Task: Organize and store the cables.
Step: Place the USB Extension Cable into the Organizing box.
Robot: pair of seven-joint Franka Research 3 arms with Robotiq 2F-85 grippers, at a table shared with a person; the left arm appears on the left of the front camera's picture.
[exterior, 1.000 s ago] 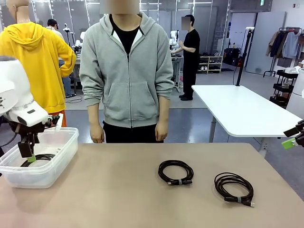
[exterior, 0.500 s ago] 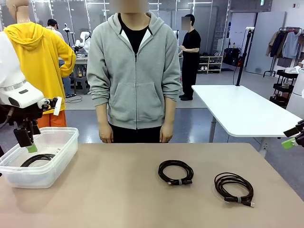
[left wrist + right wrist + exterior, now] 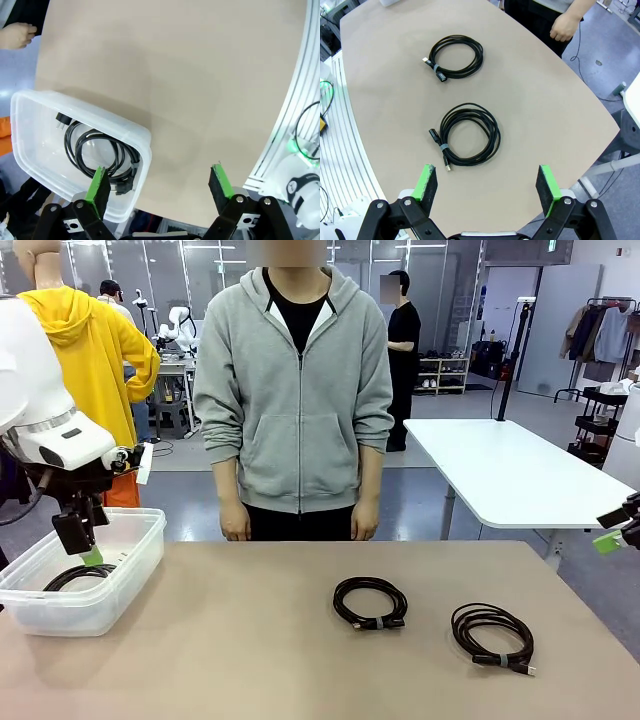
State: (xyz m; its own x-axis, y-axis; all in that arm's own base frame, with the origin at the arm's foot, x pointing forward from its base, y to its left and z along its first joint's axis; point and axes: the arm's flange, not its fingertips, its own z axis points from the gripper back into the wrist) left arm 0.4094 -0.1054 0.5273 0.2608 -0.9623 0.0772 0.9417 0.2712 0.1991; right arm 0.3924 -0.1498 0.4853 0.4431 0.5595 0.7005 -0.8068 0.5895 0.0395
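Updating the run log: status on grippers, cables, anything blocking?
Left gripper open, empty, over the bin. Right gripper open, empty, near the table's right end. First cable in the bin; middle cable, right cable on the table. Person stands back, nothing blocking.

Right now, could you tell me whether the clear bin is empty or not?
Not empty: one coiled black cable lies on the floor of the bin, visible through its open top.

floor (image 3: 415,495): grey | white table (image 3: 500,475): right | clothes rack (image 3: 603,330): far right
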